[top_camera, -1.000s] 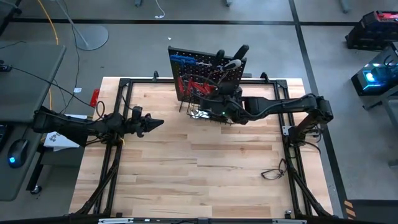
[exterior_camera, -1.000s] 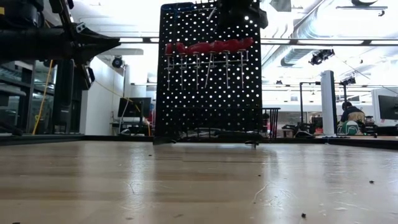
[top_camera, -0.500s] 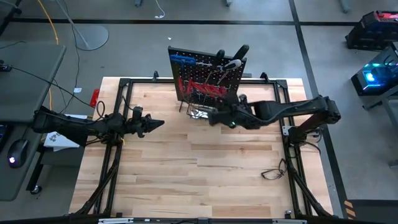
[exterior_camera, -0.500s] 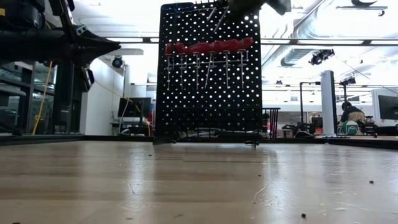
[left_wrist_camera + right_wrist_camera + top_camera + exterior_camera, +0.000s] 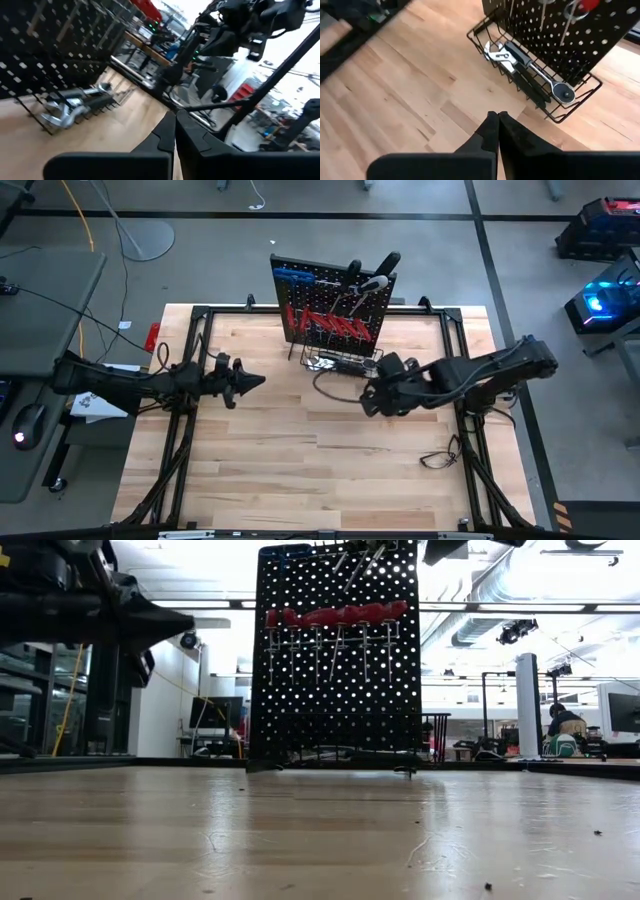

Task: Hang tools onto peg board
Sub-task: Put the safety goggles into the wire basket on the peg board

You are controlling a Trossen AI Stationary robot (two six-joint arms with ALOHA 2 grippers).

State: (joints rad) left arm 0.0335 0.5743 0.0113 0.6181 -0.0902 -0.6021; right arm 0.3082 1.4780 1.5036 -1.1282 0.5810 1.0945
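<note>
The black peg board [image 5: 330, 300] stands upright at the table's far middle. Red-handled screwdrivers [image 5: 335, 615] hang in a row from it, blue hex keys [image 5: 295, 277] sit at its top left, and black-handled tools [image 5: 372, 272] at its top right. Its wire basket [image 5: 535, 75] holds a silver wrench and a ratchet. My right gripper [image 5: 368, 402] is shut and holds nothing, tilted down over the table in front of the basket. My left gripper [image 5: 256, 381] is shut and holds nothing, pointing level at the table's left.
A black tubular frame [image 5: 200, 320] runs around the wooden table. A thin black cable [image 5: 440, 457] lies near the right edge, and another loops in front of the basket [image 5: 325, 385]. The room beyond holds desks and equipment.
My right gripper has drawn back from the peg board's basket toward the table's near and right side, turning as it went, and stayed shut with nothing in it. My left gripper has rolled on the spot.
</note>
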